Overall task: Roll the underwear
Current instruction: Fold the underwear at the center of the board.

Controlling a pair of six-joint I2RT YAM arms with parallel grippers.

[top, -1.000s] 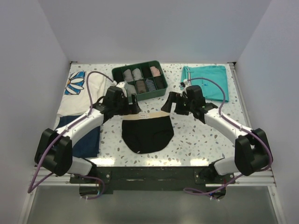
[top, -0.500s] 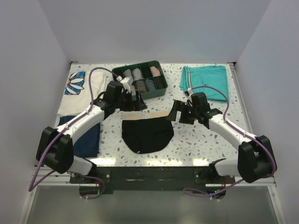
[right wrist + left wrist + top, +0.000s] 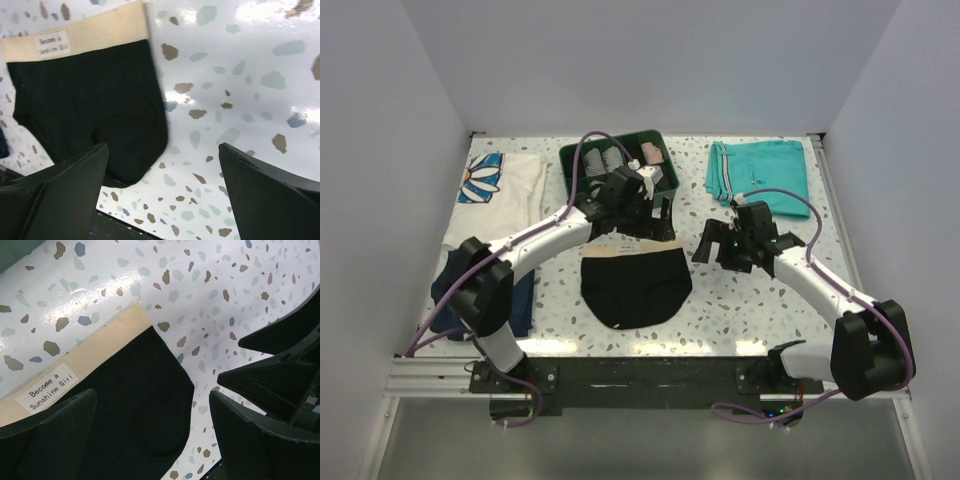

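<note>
1. The left arm and the right arm look alike: white links between bulky black joint housings.
2. A thin purple cable runs along each arm and loops free near the wrist.
3. The fingers are matte black and wedge-shaped, with flat faces.
4. Both bases are bolted on one black plate.

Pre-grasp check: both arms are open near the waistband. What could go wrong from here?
1. Left fingers and right fingers crowd the same waistband corner of the underwear; they could collide.
2. The left arm reaches alongside the green tray and might knock it.
3. The fabric lies flat, so a pinch may catch only one layer.
</note>
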